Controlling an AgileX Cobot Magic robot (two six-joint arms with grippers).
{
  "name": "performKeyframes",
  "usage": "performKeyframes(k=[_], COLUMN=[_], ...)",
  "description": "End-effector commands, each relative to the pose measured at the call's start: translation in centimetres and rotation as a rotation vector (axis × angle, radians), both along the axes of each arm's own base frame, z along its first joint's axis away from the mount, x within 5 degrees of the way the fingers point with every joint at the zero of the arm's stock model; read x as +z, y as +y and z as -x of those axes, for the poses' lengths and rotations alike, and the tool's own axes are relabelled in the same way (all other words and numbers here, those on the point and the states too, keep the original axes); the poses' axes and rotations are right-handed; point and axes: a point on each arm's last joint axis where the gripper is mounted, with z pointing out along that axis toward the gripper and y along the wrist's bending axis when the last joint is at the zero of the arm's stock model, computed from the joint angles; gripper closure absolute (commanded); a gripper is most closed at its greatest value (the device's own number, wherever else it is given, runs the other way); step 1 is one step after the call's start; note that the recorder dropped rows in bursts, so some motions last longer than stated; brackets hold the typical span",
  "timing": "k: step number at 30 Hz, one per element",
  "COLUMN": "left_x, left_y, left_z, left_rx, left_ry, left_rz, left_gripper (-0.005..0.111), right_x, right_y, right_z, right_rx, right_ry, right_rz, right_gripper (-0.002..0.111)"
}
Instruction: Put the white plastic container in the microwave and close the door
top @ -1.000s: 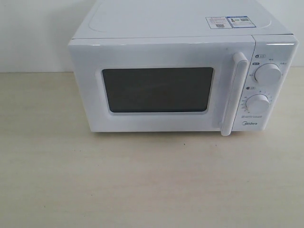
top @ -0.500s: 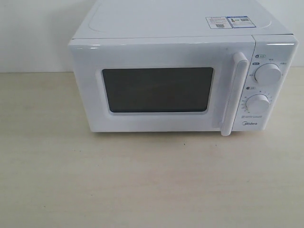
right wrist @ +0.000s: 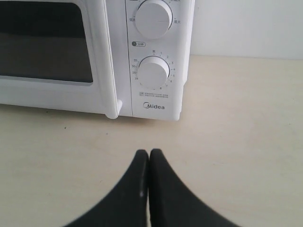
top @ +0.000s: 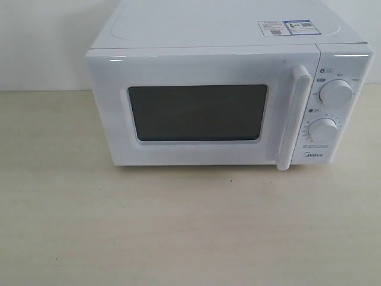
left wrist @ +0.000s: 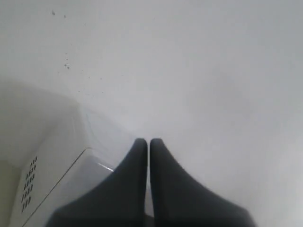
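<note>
The white Midea microwave point(top: 229, 36) stands at the back of the table in the exterior view. Its door point(top: 199, 112), with a dark window and a vertical bar handle point(top: 293, 119), is shut. The white plastic container is out of view. Neither gripper shows in the exterior view. My left gripper point(left wrist: 149, 142) is shut and empty, above a white side of the microwave point(left wrist: 52, 165) with vent holes, facing a white wall. My right gripper point(right wrist: 148, 153) is shut and empty over the table, in front of the microwave's lower knob point(right wrist: 154, 72).
The pale wooden table point(top: 190, 226) stretches in front of and beside the microwave. A white wall point(top: 41, 42) stands behind it. Two stickers point(top: 286, 27) lie on the microwave's top. The upper knob point(top: 336, 93) sits above the lower knob point(top: 322, 130).
</note>
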Motion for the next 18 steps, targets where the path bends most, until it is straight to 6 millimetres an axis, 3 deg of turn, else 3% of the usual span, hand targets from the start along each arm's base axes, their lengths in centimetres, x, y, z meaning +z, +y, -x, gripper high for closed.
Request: performKeyframes(k=[1, 3, 6, 12, 18], left_x=[-1.6, -2.6, -4.7, -9.2, -10.1], left_y=[0.5, 0.9, 1.5, 2.2, 2.3], left_z=[-0.4, -0.8, -1.6, -2.8, -2.8], left_rx=[0.119, 0.192, 0.261, 0.316, 0.302], left_ry=[0.065, 0.091, 0.120, 0.185, 0.266], left_rz=[-0.255, -0.438, -0.551, -0.524, -0.528], left_gripper=[0.102, 0.102, 0.102, 0.102, 0.102], right_x=[0.1, 0.1, 0.1, 0.1, 0.1], right_y=[0.0, 0.0, 0.0, 0.0, 0.0], right_z=[0.0, 0.0, 0.0, 0.0, 0.0], right_rx=[-0.006, -0.006, -0.007, -0.007, -0.007], right_ry=[-0.015, -0.015, -0.015, -0.015, -0.015], right_rz=[0.002, 0.002, 0.000, 0.000, 0.000], right_gripper=[0.109, 0.109, 0.109, 0.109, 0.109])
